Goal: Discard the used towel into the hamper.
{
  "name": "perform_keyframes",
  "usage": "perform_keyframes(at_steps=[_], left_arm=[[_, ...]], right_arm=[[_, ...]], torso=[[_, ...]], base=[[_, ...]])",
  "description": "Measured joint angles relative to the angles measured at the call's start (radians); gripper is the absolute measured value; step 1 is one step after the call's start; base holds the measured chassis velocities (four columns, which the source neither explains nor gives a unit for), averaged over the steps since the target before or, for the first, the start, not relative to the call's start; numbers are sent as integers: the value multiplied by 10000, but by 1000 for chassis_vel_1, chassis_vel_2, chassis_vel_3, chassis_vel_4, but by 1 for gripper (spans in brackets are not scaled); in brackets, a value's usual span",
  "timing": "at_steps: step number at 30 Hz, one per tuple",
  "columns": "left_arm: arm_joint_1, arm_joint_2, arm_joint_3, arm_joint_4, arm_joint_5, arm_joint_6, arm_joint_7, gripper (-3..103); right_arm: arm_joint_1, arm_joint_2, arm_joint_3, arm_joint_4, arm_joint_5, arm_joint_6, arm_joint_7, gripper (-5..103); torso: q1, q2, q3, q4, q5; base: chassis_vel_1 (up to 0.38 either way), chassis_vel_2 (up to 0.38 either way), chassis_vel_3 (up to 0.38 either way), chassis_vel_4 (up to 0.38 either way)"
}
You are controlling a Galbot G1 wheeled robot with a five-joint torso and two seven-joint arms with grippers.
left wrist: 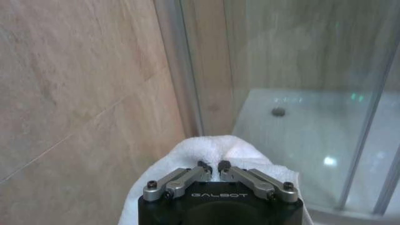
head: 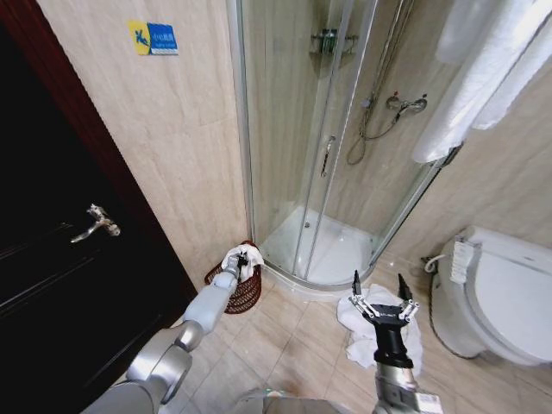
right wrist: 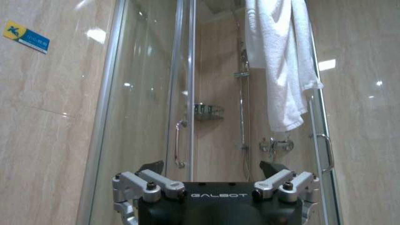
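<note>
The hamper (head: 248, 298), a small reddish-brown openwork basket, stands on the floor in the corner between the tiled wall and the shower. My left gripper (head: 235, 264) is stretched out over its rim, shut on a white towel (head: 246, 257). In the left wrist view the fingertips (left wrist: 205, 165) pinch together on the bunched towel (left wrist: 216, 146). My right gripper (head: 379, 288) hangs open, fingers spread, above another crumpled white towel (head: 358, 332) lying on the floor. In its own wrist view the right gripper (right wrist: 212, 167) holds nothing.
The curved glass shower enclosure (head: 302, 155) stands right behind the hamper. A toilet (head: 509, 293) sits at the right. A dark door (head: 52, 259) with a lever handle is at the left. Clean white towels (head: 483, 69) hang high on the right.
</note>
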Motion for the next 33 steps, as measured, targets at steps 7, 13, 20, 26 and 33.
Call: perform_keyframes(at_steps=[7, 13, 20, 26, 33], left_arm=[[-38, -49, -273, 436, 658, 697, -296, 3], [-21, -99, -460, 529, 755, 921, -326, 3], [36, -211, -617, 622, 879, 922, -274, 3], [111, -232, -751, 589, 887, 905, -270, 3], [256, -314, -943, 473, 870, 851, -293, 3]], right_arm=[[-68, 23, -17, -1, -38, 73, 102, 100], [-110, 109, -77, 123, -451, 268, 708, 100], [-327, 121, -31, 411, -623, 322, 684, 100], [-432, 124, -67, 412, -666, 647, 592, 100], [-571, 127, -117, 408, -760, 864, 554, 100]], torso=[[0, 0, 0, 1, 0], [0, 0, 0, 1, 0], [0, 0, 0, -1, 0], [-2, 2, -1, 0, 0], [-2, 3, -1, 0, -1]], base=[[0, 0, 0, 0], [0, 0, 0, 0], [0, 0, 0, 0], [0, 0, 0, 0], [-80, 91, 94, -85]])
